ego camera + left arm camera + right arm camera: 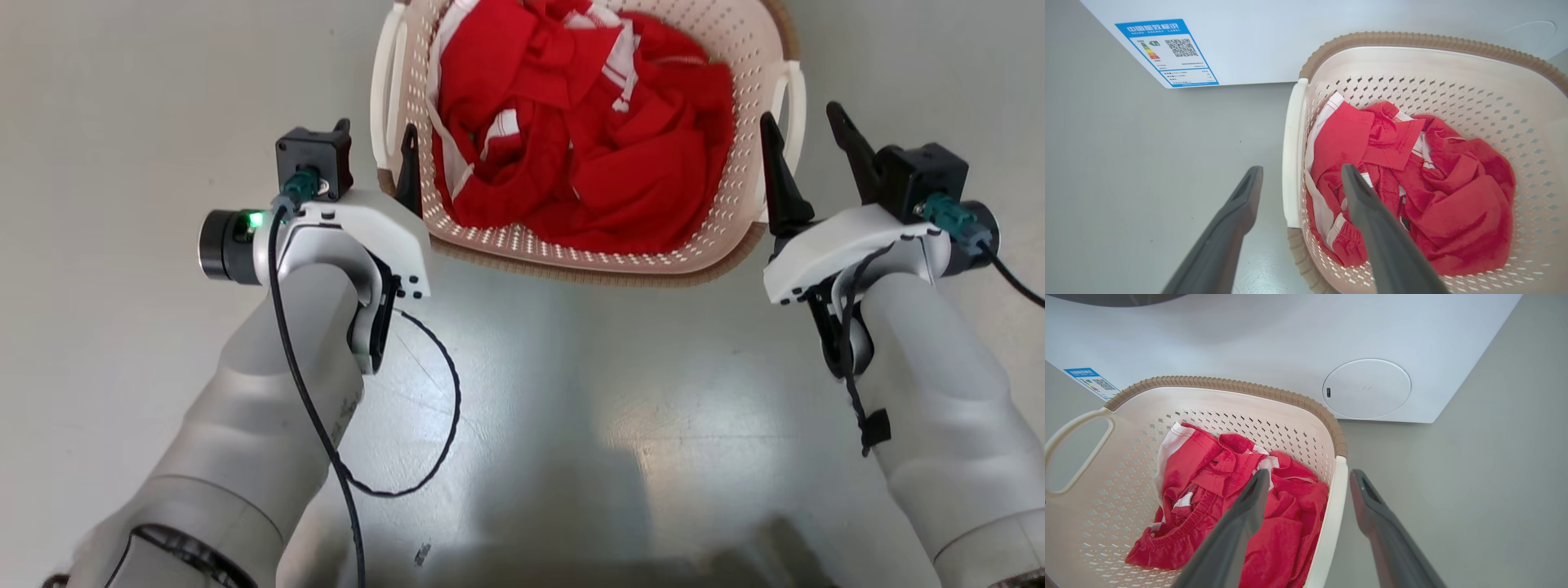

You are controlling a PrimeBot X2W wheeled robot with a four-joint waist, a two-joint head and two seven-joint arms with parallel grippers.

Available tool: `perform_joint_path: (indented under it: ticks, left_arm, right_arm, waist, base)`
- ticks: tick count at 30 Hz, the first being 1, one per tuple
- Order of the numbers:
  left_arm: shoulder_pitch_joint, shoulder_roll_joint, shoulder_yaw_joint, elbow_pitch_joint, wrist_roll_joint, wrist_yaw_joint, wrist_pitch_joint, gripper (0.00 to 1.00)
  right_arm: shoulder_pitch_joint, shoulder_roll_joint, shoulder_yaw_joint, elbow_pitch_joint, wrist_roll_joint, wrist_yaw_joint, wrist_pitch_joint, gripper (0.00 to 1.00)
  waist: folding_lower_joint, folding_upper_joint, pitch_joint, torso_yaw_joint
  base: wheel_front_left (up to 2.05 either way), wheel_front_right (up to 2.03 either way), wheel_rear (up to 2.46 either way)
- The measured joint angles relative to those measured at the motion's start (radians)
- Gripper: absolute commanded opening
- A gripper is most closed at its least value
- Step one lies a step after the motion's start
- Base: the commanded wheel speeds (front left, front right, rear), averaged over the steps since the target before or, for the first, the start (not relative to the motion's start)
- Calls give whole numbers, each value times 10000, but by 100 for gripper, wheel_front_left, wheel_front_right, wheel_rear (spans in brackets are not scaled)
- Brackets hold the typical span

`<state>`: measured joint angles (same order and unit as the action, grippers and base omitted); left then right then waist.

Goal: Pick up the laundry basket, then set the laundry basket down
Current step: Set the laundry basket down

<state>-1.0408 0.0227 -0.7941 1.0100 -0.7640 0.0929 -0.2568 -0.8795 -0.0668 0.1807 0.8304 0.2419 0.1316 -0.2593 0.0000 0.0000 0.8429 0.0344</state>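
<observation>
The laundry basket (739,51) stands on the floor ahead of me, cream and perforated with a brown rim, holding crumpled red and white clothes (588,131). My left gripper (375,135) is open, one finger inside the basket and one outside, astride its left handle (382,90). In the left wrist view the left gripper (1302,171) straddles that white handle (1291,151) beside the basket wall (1453,81). My right gripper (802,116) is open astride the right handle (796,90). In the right wrist view the right gripper (1309,474) has the basket's side rim (1336,490) between its fingers.
A white washer (1290,32) stands just behind the basket, with a blue energy label (1167,53) and a round cover (1367,388) low on its front. Grey floor (122,82) lies on both sides. A black cable (445,425) loops from my left arm.
</observation>
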Motion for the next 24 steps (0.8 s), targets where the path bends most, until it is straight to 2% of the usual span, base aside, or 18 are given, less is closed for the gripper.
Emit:
perform_joint_path:
  ticks: [9, 24]
  left_arm:
    - [1167, 4, 1032, -872, 662, 40, 0, 100]
    - [4079, 21, 2876, -2543, 1825, -21, 2, 100]
  right_arm:
    - [967, 8, -157, -644, -174, 0, 0, 100]
    - [3879, 56, -1294, -3003, -769, 0, 15, 100]
  waist:
    - [0, 0, -1077, -1]
    - [0, 0, -3637, 139]
  base:
    - [0, 0, 0]
    - [0, 0, 0]
